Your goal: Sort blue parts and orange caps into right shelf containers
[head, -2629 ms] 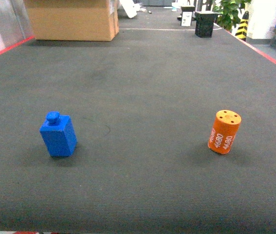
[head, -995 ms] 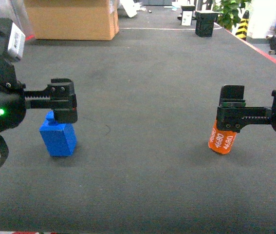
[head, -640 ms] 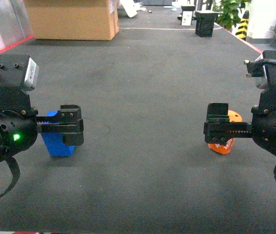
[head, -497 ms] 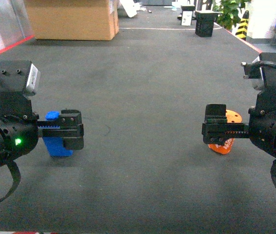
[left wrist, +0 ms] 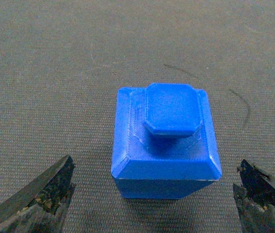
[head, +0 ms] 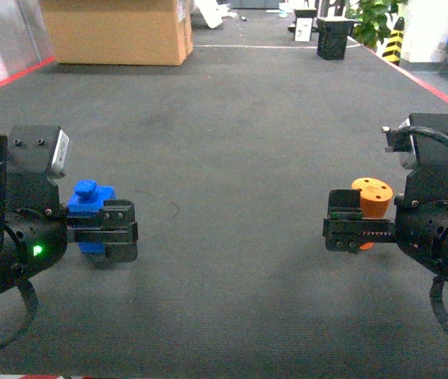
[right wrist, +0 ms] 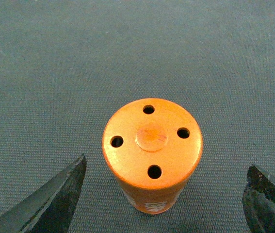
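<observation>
A dark grey mat-covered table [head: 231,118] carries two task pieces. The blue part [head: 89,213] stands upright toward the left edge, with its small knob on top. The left gripper [head: 111,234] sits low around it; in the left wrist view both fingers [left wrist: 35,194] stand wide apart with clear mat between each tip and the blue part [left wrist: 165,141], so the gripper [left wrist: 152,204] is released and grips nothing. A thin dark curved mark [left wrist: 241,102] lies on the mat just beyond the part.

The orange cap [head: 372,199] stands upright toward the right edge, four small holes in its flat top. The right gripper [head: 354,229] is down at its level, likewise spread wide: in the right wrist view its tips [right wrist: 55,199] flank the cap [right wrist: 152,150] without touching it.

At the far edge sit a cardboard box [head: 117,31] on the left and a small black container [head: 334,38] on the right. A red line [head: 433,87] runs along the table's right edge. Nothing on the mat lies between either gripper and its piece.
</observation>
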